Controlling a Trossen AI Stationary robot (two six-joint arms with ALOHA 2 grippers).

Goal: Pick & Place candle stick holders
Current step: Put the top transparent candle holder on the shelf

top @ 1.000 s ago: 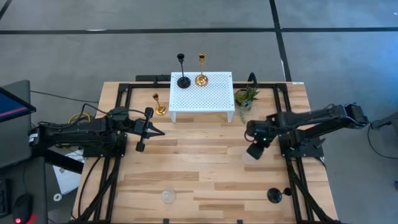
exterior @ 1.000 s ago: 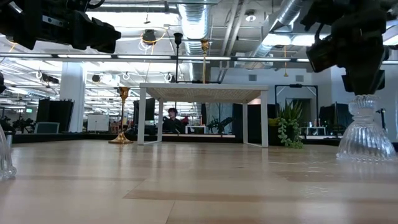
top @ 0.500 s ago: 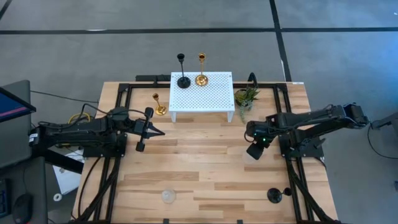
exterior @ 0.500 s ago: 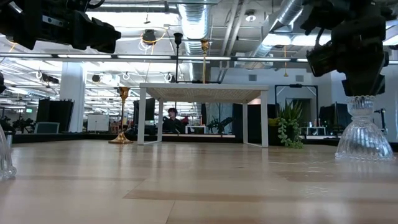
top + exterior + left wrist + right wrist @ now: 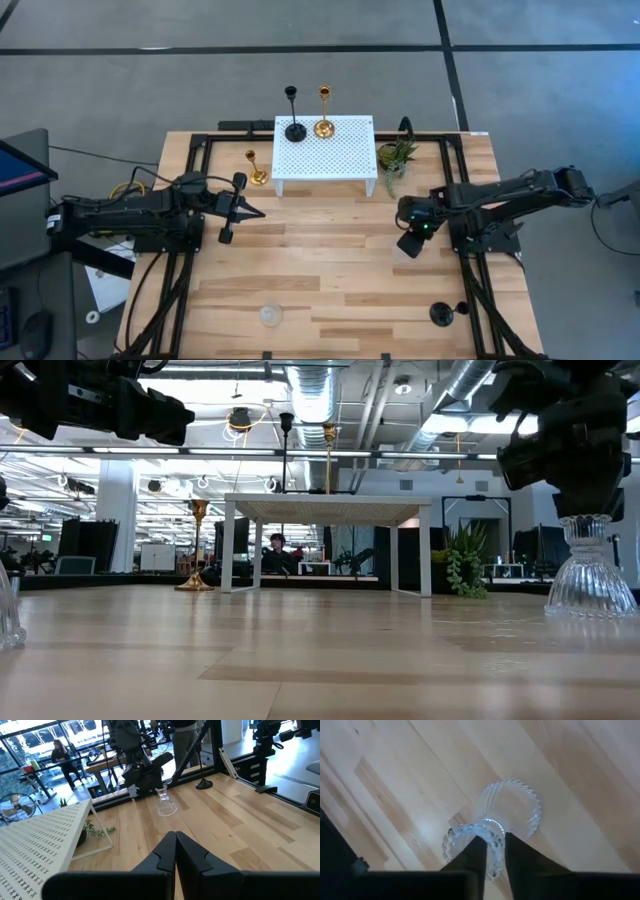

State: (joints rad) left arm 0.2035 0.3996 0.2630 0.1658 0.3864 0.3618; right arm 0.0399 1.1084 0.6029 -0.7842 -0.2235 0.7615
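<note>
Hiding beneath the right gripper [image 5: 409,243], the glass holder [image 5: 588,575] barely shows from above.

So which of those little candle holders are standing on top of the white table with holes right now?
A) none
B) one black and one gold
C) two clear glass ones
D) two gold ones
B: in the high view one black holder and one gold holder stand side by side on the white perforated stand; a second gold holder stands on the table beside it.
</note>
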